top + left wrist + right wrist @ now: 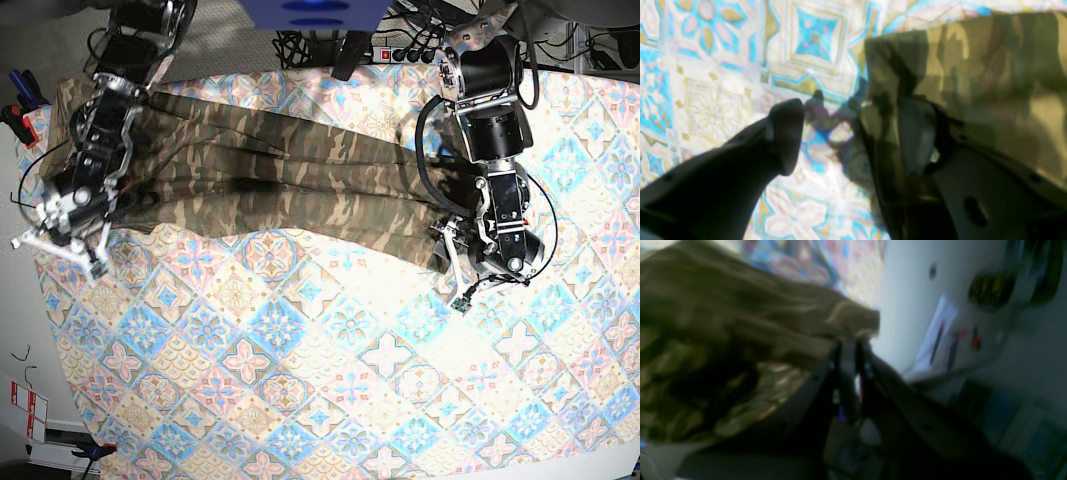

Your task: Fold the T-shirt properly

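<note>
T-shirt (pixel 270 170) stretched as long band across upper frame of base view on tablecloth (pixel 330 380). Right gripper (pixel 848 341) clamped tight on shirt edge, frame left. Left gripper (pixel 853 133) spread wide; one finger (pixel 917 133) over shirt corner, nothing gripped.

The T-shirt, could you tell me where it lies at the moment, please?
In the base view the T-shirt stretches across the far half of the tablecloth, from the right gripper on the picture's left to the left gripper on its right.
</note>
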Tool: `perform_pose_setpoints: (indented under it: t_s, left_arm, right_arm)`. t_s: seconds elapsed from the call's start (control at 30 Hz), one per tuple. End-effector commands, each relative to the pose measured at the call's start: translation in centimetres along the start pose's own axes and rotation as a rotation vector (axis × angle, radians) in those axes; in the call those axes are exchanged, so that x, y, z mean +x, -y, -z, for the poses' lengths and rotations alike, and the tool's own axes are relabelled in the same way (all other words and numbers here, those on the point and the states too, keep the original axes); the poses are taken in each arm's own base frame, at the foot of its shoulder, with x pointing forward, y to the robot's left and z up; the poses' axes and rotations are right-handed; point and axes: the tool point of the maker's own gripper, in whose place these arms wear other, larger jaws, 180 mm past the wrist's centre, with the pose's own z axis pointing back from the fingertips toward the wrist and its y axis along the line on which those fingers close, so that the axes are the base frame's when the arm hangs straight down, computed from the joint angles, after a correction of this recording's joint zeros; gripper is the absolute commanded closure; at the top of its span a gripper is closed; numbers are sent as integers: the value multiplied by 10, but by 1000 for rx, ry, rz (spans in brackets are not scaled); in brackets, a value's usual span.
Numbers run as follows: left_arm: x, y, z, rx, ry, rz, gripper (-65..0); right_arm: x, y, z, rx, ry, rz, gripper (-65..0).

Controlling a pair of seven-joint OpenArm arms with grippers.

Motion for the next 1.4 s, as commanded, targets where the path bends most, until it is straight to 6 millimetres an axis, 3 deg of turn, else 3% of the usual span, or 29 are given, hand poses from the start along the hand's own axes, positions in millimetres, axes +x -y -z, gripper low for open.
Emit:
perform_pose_setpoints:
  t_s: [0.0,0.07,0.23,0.37,0.43,0.5,0.67,0.73,0.9,0.97,1.13,1.27,1.37]
  left_arm:
    - [20,-10,-7,26,56,1,-438]
    - [20,-9,-6,24,59,2,-438]
    - [16,-5,-1,4,43,-2,-438]
    - [15,-6,0,3,39,-4,-438]
    - [11,-13,-1,16,32,-3,-438]
    - [8,-14,-1,18,26,-1,-438]
    - [6,-14,-1,17,23,-4,-438]
    - [6,-14,-1,17,23,-4,-438]
    - [8,-13,-1,16,25,-1,-438]
    - [8,-14,-1,17,27,-1,-438]
    - [7,-12,0,14,25,0,-438]
    - [6,-11,0,13,19,0,-443]
    - [6,-12,-1,14,17,0,-444]
  right_arm:
    - [-4,6,-5,-31,-10,-11,-7]
    - [-4,-7,-5,-13,-7,-55,-7]
    - [12,-69,-16,72,85,-267,-7]
    - [7,-97,-23,84,77,-455,-7]
    - [-3,-92,-21,74,30,-451,-7]
    - [-20,-70,-13,43,-37,-380,-7]
    - [-92,-23,-3,-56,-280,-221,-7]
    - [-111,-25,-5,-63,-331,-250,-7]
    - [-144,-63,-10,27,-384,-326,-7]
    - [-150,-74,-10,61,-378,-312,-7]
    - [-138,-96,-7,121,-326,-243,-7]
    - [-121,-91,0,115,-314,-219,-21]
    - [-124,-81,-3,91,-360,-209,-102]
